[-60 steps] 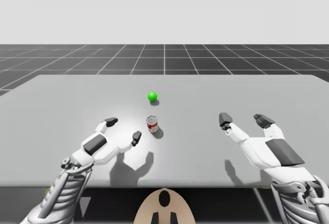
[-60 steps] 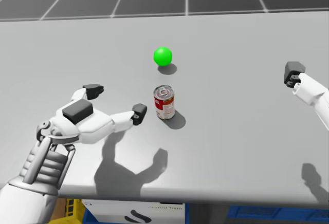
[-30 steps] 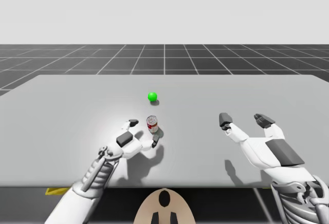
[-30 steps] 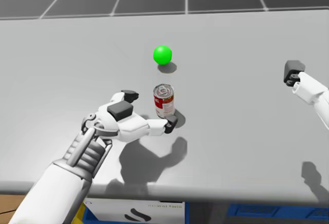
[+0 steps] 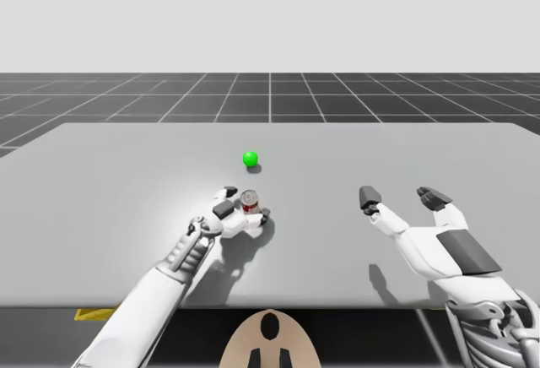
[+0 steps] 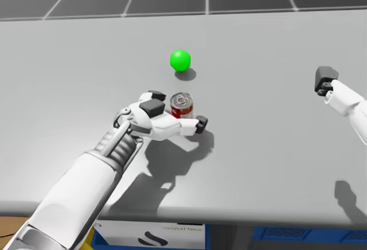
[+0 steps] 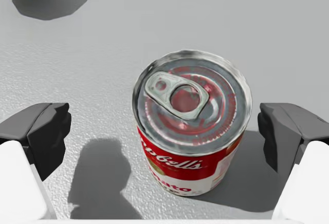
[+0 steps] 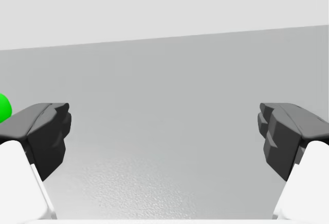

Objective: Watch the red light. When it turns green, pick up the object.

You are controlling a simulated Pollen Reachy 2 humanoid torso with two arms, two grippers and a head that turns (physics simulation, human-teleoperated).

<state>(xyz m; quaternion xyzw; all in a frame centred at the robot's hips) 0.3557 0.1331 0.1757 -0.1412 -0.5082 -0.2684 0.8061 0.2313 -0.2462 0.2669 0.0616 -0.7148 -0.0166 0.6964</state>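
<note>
My left gripper (image 7: 164, 131) is spread wide, its two fingers on either side of the one red can (image 7: 191, 116). There is a gap on each side and neither finger touches it. The can stands upright near the middle of the table (image 5: 110, 174). Beyond it sits the single light (image 6: 180, 60), showing green. My right gripper (image 8: 164, 131) is also wide and empty, well apart from the can.
</note>
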